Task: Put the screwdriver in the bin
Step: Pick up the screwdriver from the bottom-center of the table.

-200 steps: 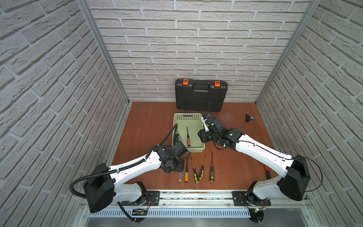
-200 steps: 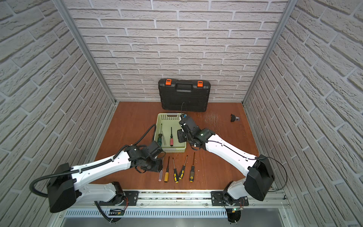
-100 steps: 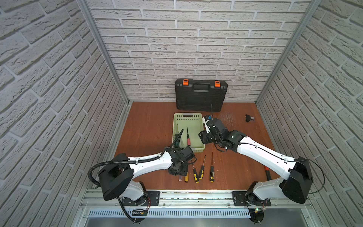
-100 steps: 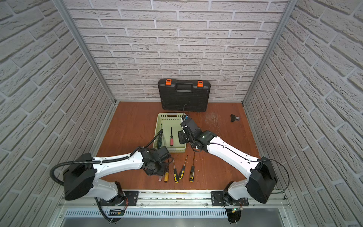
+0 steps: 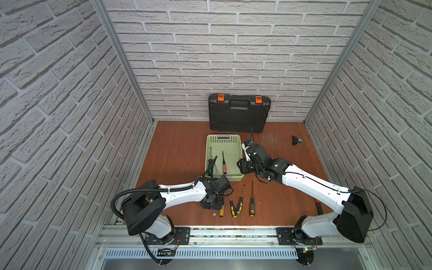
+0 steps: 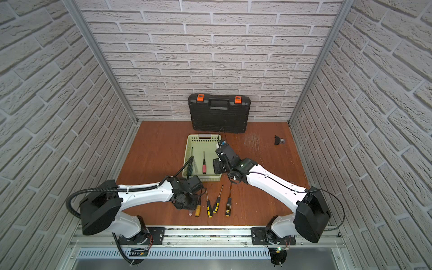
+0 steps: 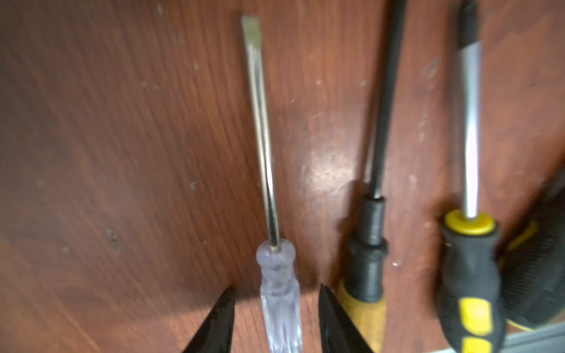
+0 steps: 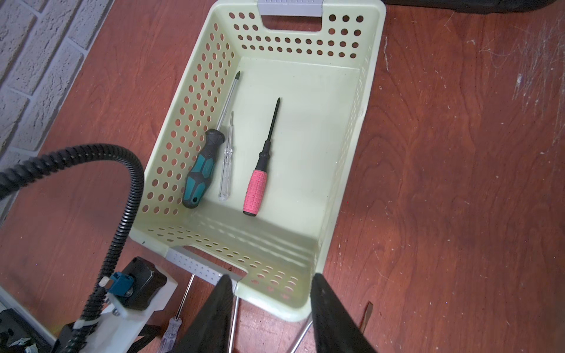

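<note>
A clear-handled flat screwdriver (image 7: 279, 293) lies on the wooden table at the left end of a row of screwdrivers; in a top view only its handle end (image 5: 214, 213) shows. My left gripper (image 7: 276, 288) is down over it. Its jaws stand open either side of the clear handle, with a gap on each side. The pale green bin (image 5: 223, 139) (image 8: 299, 45) sits mid-table and holds a pink-handled (image 8: 256, 192), a teal-handled (image 8: 200, 177) and a small clear screwdriver (image 8: 225, 171). My right gripper (image 8: 271, 276) (image 5: 243, 166) hangs open and empty above the bin's near right corner.
Beside the clear one lie an orange-handled screwdriver (image 7: 363, 302) and three black-and-yellow ones (image 5: 232, 208) (image 5: 239, 205) (image 5: 252, 208). A black toolcase (image 5: 239, 114) leans on the back wall. A small black part (image 5: 296, 140) lies at the back right, a red-black tool (image 5: 319, 208) by the right arm.
My left arm has swung toward the front and come down over the left end of the row, its jaws narrowing round the clear handle. The right arm has hardly moved.
</note>
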Robot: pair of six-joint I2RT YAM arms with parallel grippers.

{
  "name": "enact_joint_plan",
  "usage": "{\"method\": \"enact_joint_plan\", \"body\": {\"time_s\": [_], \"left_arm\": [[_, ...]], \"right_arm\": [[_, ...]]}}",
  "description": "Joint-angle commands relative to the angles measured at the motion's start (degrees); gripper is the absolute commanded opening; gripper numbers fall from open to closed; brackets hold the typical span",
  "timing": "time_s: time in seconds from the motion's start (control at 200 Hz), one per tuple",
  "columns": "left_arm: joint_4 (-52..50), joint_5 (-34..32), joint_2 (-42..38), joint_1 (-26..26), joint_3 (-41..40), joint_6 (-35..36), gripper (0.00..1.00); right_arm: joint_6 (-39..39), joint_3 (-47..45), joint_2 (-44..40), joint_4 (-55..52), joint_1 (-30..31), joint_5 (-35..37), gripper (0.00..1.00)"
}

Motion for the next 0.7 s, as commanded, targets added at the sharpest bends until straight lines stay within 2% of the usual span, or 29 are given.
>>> {"method": "enact_joint_plan", "body": {"time_s": [0.0, 0.24, 0.545, 0.695], "left_arm": [[1.61, 0.64, 1.54, 0.35, -1.9, -0.84, 0.45], [2.61, 1.14, 1.65, 0.25, -3.13, -1.7, 0.36], [0.04, 0.28, -1.17, 0.25, -3.17, -1.55, 0.04], [-5.11, 0.09, -6.01, 0.27, -2.05, -0.74, 0.0]], "right_arm": [[0.61, 0.31, -0.92, 2.4, -0.15, -0.42, 0.44], [0.91, 0.41, -0.23, 2.67, -0.15, -0.77, 0.44], [0.98, 1.32, 1.2, 3.17, -0.14, -1.56, 0.43], [0.73, 1.24, 1.9, 3.8, -0.15, -0.5, 0.43]]}}
